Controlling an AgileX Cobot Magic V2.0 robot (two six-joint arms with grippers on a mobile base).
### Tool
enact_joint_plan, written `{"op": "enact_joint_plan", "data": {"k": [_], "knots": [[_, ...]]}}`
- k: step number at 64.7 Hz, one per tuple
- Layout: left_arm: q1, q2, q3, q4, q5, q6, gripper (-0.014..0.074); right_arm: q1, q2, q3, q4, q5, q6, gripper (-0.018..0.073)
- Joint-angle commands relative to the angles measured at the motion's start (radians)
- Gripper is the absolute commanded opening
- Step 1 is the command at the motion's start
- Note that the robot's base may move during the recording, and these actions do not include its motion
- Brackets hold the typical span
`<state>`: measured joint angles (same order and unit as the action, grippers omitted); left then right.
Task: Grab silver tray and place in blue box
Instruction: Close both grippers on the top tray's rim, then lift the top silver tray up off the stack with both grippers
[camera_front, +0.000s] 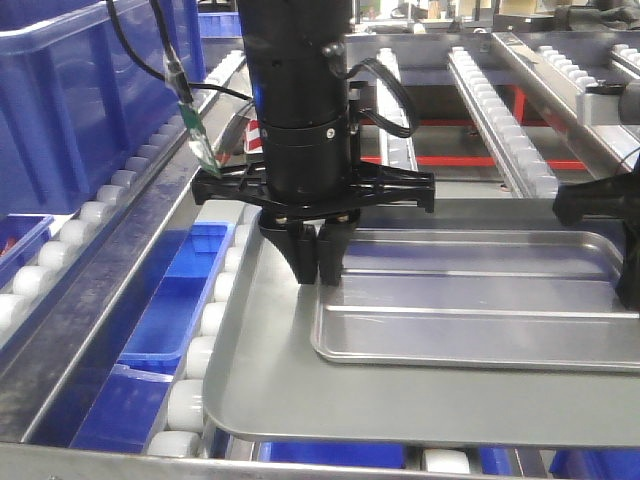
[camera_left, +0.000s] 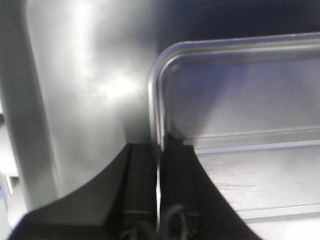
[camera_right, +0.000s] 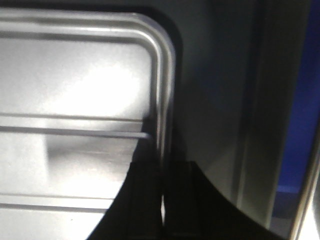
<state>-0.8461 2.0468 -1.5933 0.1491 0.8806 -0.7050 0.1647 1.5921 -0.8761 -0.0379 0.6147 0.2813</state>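
The silver tray (camera_front: 470, 305) lies on a larger flat grey sheet tray (camera_front: 330, 400) in the middle of the roller table. My left gripper (camera_front: 317, 272) is shut on the silver tray's left rim (camera_left: 159, 125), one finger inside and one outside. My right gripper (camera_right: 162, 200) is shut on the silver tray's right rim (camera_right: 162, 90); in the front view only its black arm (camera_front: 600, 205) shows at the right edge. The blue box (camera_front: 85, 95) stands at the back left, beyond the rollers.
Small shallow blue bins (camera_front: 165, 310) sit under the white rollers (camera_front: 205, 330) at the left. Roller rails (camera_front: 500, 110) at the back run away from me. A cable with a green connector (camera_front: 195, 135) hangs beside the left arm.
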Motion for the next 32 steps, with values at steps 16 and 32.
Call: {"op": "enact_joint_plan", "data": {"k": [16,32], "knots": [[-0.029,-0.166,-0.019,0.086,0.094,-0.028,-0.0097,-0.001,-0.196,-0.019,-0.003,0.069,-0.012,0.0056],[-0.031,-0.320,-0.015,0.137,0.168,0.029,-0.0096,0.061,-0.419,-0.019,-0.002,0.155,0.009,0.0056]]}}
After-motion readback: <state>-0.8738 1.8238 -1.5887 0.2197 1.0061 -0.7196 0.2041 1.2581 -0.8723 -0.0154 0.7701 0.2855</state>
